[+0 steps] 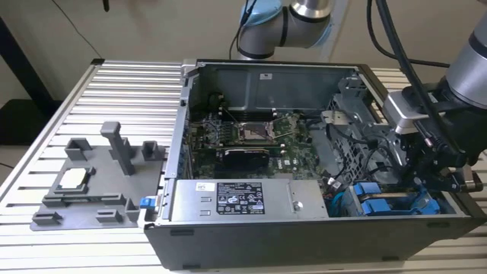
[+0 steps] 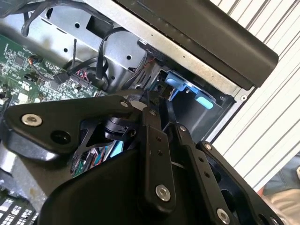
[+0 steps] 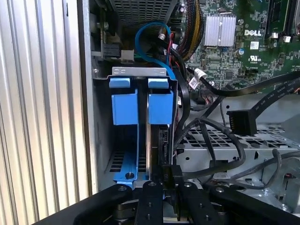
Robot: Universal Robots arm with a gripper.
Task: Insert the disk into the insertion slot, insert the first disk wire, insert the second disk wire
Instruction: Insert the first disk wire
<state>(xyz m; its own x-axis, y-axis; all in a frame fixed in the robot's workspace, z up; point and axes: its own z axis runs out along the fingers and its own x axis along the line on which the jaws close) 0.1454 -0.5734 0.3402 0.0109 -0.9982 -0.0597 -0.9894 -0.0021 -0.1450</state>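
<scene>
**A:** What lies at the exterior view's left?

**B:** A grey fixture tray [image 1: 84, 188] with upright blocks rests on a ribbed metal bench [image 1: 129, 85]. Just beside it, toward the exterior view's right, stands an open computer case [image 1: 304, 245] with its green motherboard [image 1: 251, 137] exposed.

**A:** And further right?

**B:** A boxy silver power supply [image 1: 243, 200] lies along the case's near wall. Past it is the insertion slot [image 3: 139, 71], a grey sheet-metal cage with 2 blue brackets side by side.

**A:** Where is the disk, and which way does it point?

**B:** The disk [image 1: 366, 190] sits inside the slot, standing on edge, in the bracket farther from the case's outer wall. Its long axis runs along that wall, across the exterior view. Its blue tab end points toward the power supply, and its other end points toward the gripper [image 1: 434, 182].

**A:** What is the gripper doing?

**B:** At the exterior view's far right, it reaches down into the case at the disk's end. In the first wrist view, its 2 fingers [image 3: 151, 201] are drawn close together, pinching a black wire plug [image 3: 171, 176] just beside the disk. A loose black plug [image 3: 241, 123] hangs nearby on its cable.
</scene>
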